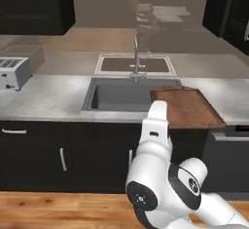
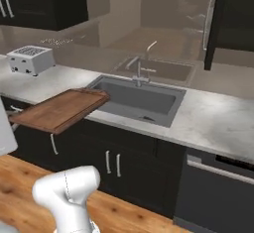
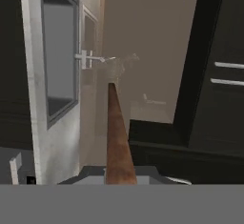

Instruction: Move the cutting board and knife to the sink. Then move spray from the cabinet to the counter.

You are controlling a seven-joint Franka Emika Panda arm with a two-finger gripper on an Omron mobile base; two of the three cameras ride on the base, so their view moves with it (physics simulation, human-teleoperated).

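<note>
Left base view: cutting board (image 1: 187,107) held up short of sink (image 1: 116,95) (toaster (image 1: 13,72) left).

My fingers: at the bottom of hand view, with the cutting board (image 1: 187,107) edge between them. Board's near end is covered by my arm in left base view. Toaster (image 1: 13,72) is cut off at the frame's left edge. Dishwasher (image 2: 218,190) runs off bottom right. Sink (image 2: 139,99) floor light enough to see small items.
</note>
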